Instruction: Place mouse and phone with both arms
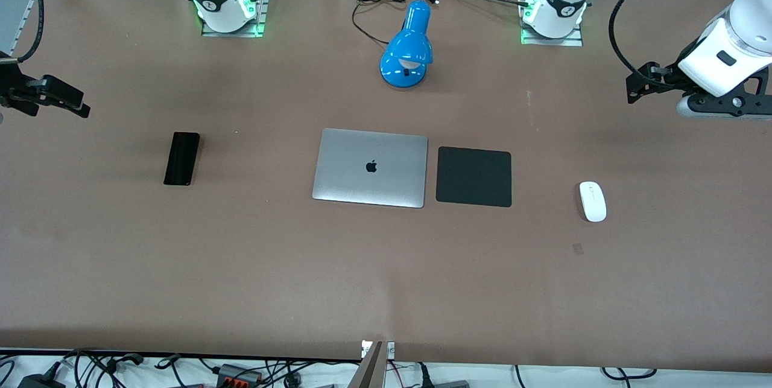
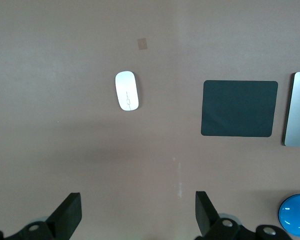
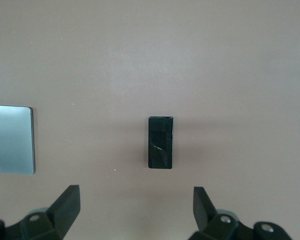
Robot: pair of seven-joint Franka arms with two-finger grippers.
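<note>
Toward the left arm's end of the bench, we see the small white oval glossy mouse lying on the bare brown table, well apart from the square black mouse pad that sits just beside the closed silver laptop at the middle. The slim black rectangular phone lies toward the right arm's end. Both point their long axes roughly from the base edge to the camera edge.

Our left gripper hangs high near its end edge, fingers spread wide and empty; the mouse lies ahead of it, between the line of its fingers in the left wrist view. Our right gripper hangs likewise, released and empty, with the phone centred ahead of it. We judge each arm nearest its own object, and no pickup has begun.

The right gripper is cut off at the front view's edge. A blue desk lamp stands near the base edge.
</note>
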